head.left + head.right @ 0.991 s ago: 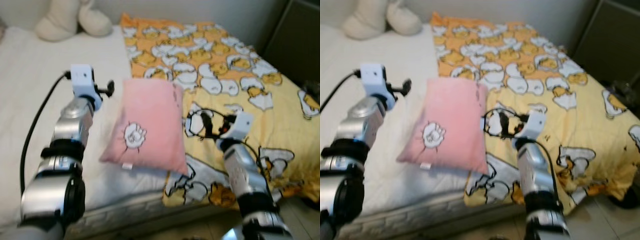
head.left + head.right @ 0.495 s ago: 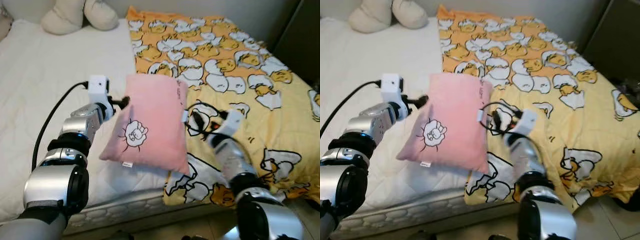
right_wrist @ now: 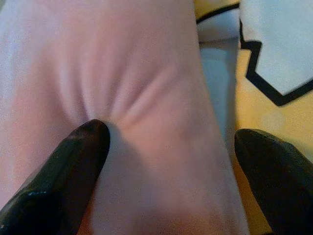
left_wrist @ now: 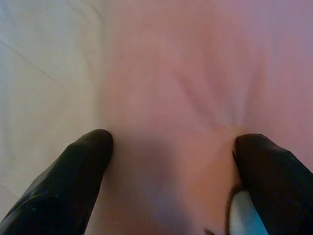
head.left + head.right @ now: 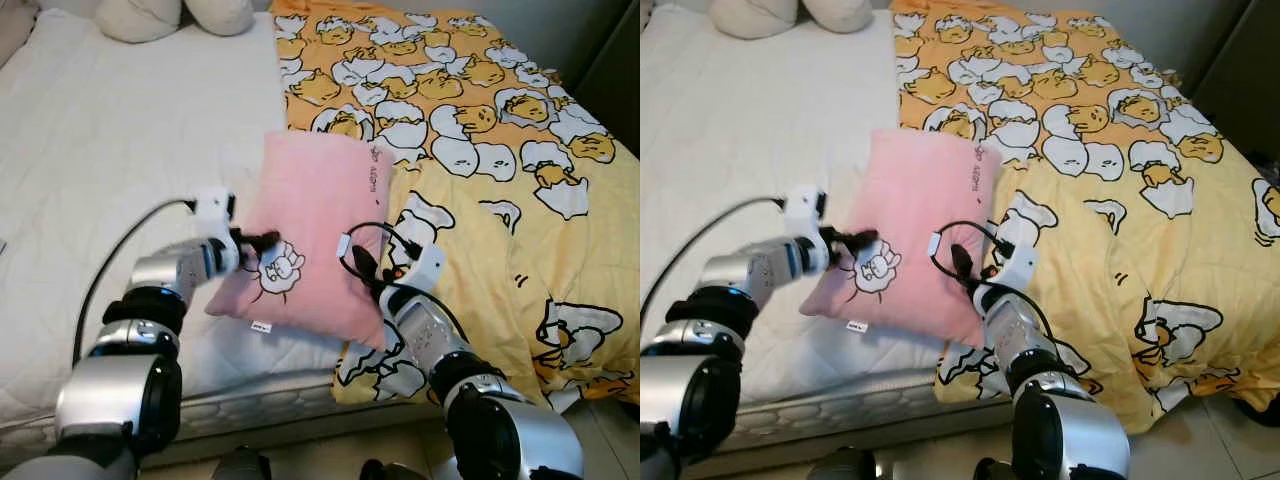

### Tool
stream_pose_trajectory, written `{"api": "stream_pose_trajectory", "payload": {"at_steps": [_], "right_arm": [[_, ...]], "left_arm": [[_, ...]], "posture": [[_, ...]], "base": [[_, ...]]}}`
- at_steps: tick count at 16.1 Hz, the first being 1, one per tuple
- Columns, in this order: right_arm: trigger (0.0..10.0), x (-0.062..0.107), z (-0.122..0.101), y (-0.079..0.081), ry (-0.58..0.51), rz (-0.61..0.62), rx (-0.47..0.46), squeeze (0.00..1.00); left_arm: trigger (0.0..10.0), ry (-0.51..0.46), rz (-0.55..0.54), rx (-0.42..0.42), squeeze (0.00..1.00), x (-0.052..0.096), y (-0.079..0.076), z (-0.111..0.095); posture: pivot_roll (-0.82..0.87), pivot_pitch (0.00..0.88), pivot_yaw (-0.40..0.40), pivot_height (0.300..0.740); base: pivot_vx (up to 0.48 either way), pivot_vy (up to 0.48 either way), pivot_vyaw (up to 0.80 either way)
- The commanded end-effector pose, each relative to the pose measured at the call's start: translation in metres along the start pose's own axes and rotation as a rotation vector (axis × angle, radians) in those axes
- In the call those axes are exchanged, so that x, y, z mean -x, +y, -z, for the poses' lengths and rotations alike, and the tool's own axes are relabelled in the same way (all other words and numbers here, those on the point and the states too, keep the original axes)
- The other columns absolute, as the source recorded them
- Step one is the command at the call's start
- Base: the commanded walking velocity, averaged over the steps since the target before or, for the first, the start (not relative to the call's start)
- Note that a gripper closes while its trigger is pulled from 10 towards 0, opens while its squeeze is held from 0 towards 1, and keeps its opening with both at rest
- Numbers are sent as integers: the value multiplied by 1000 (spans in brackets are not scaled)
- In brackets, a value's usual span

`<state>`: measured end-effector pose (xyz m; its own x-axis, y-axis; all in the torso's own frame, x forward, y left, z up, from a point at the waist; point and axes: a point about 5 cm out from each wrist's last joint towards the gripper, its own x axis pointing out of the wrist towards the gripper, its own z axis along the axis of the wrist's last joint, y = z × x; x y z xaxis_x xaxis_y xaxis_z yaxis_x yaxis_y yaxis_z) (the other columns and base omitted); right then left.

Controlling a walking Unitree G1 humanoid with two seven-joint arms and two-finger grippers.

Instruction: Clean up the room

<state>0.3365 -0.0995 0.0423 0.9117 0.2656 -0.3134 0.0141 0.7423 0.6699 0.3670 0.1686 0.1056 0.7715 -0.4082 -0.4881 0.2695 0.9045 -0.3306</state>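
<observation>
A pink pillow [image 5: 315, 215] with a small white cartoon print lies on the bed, across the seam between the white sheet and the yellow duvet. My left gripper [image 5: 262, 240] is at its left edge near the print. In the left wrist view its fingertips [image 4: 80, 166] are spread wide and press into the pink fabric [image 4: 195, 73]. My right gripper [image 5: 355, 262] is at the pillow's lower right edge. It is open, and one fingertip [image 3: 80, 152] dents the puckered pillow [image 3: 127, 63] while the other sits over the duvet side.
The yellow duck-print duvet [image 5: 490, 160] covers the bed's right half and the white sheet [image 5: 100, 140] the left. Cream plush toys [image 5: 180, 15] lie at the head. Dark furniture [image 5: 622, 60] stands to the right. The mattress's front edge [image 5: 260, 400] is just below the pillow.
The view has shifted forward and down over the bed. Both grippers have closed in from either side of the pillow and now touch it; the pillow has not visibly moved.
</observation>
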Motion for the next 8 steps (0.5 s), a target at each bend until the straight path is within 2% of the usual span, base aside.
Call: {"api": "stream_pose_trajectory", "payload": {"at_steps": [1, 3, 4, 5, 6, 7, 8], "right_arm": [[10000, 0, 5, -1, 30, 17, 21, 0], [10000, 0, 2, -3, 30, 27, 44, 0], [10000, 0, -2, -5, 22, 36, 59, 0], [10000, 0, -3, -5, 20, 40, 65, 0], [863, 0, -3, -6, 20, 47, 76, 0], [0, 0, -3, -7, 20, 52, 77, 0], [0, 1, -3, -8, 19, 60, 75, 0]], "left_arm": [[10000, 42, 76, 37, 0, -6, -14, 12], [10000, 47, 93, 72, 0, -12, -22, 20], [10000, 46, 185, 88, 0, -18, -44, 25], [10000, 43, 202, 84, 0, -19, -49, 26], [10000, 52, 243, 72, 0, -20, -59, 30], [0, 59, 247, 51, 0, -22, -64, 35], [0, 46, 228, 25, 0, -23, -64, 37]], "posture": [[205, 111, -45, 740], [193, 109, -48, 740], [188, 110, -47, 740], [183, 110, -47, 740], [180, 110, -47, 740], [174, 107, -46, 740], [170, 107, -45, 740]], "base": [[0, 0, 0], [0, 0, 0], [0, 0, 0], [0, 0, 0], [0, 0, 0], [0, 0, 0], [0, 0, 0]]}}
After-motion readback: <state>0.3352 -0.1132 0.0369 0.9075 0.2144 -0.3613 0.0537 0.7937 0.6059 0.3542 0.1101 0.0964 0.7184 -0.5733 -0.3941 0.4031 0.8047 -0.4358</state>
